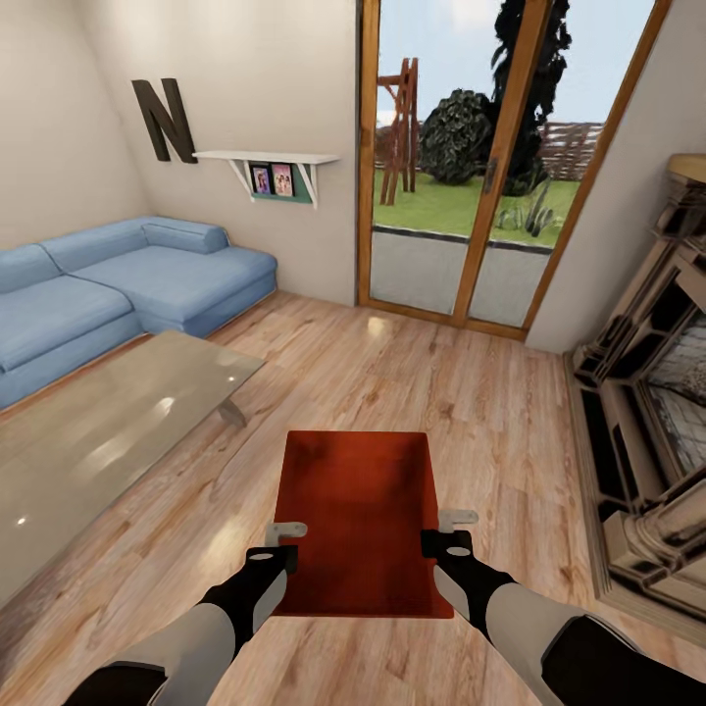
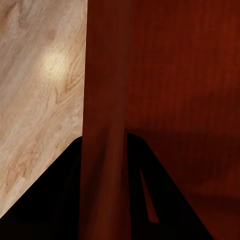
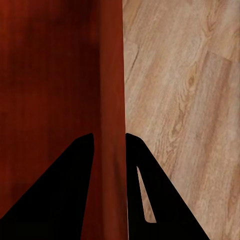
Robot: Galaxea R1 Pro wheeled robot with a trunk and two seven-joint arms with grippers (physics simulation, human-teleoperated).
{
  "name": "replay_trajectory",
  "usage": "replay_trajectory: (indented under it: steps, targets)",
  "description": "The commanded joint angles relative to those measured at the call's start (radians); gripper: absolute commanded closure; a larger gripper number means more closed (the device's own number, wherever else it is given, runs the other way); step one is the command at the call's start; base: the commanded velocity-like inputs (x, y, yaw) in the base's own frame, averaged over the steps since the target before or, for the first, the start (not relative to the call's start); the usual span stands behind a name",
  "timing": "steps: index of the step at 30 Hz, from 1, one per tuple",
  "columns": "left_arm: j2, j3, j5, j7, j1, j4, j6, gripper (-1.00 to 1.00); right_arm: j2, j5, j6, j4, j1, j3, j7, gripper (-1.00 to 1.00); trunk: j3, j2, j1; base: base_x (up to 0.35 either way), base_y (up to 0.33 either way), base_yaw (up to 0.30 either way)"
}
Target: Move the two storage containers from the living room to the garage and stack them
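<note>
Storage container (image 1: pixel 358 520) carried above living room wood floor (image 1: pixel 471 392), opening up. Left gripper (image 1: pixel 277 549) clamped on left wall, right gripper (image 1: pixel 443 534) on right wall, likely for level, balanced carry toward garage.

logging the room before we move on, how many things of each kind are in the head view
orange-red open storage container: 1
blue fabric corner sofa: 1
glass-topped coffee table: 1
white wall shelf: 1
dark letter N on the wall: 1
robot hands, left hand and right hand: 2
total: 7
</note>
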Motion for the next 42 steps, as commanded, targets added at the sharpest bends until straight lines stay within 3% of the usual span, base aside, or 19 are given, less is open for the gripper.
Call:
replay_trajectory:
  steps: [1, 21, 42]
  targets:
    - [0.001, -0.001, -0.012, 0.024, 0.0, -0.003, 0.008, 1.0, -0.011, -0.011, -0.007, 0.002, -0.001, 0.001, -0.008, 1.0, -0.001, -0.002, 0.0, 0.0, 0.0, 0.0]
    - [0.001, 0.0, -0.012, 0.024, 0.0, -0.003, 0.008, 1.0, -0.009, -0.014, -0.008, 0.004, -0.001, 0.001, -0.007, 1.0, -0.001, -0.002, 0.0, 0.0, 0.0, 0.01]
    - [0.001, 0.0, -0.012, 0.024, 0.0, -0.005, 0.008, 1.0, -0.008, -0.014, -0.009, 0.004, -0.001, 0.001, -0.008, 1.0, -0.001, -0.002, 0.0, 0.0, 0.0, 0.289]
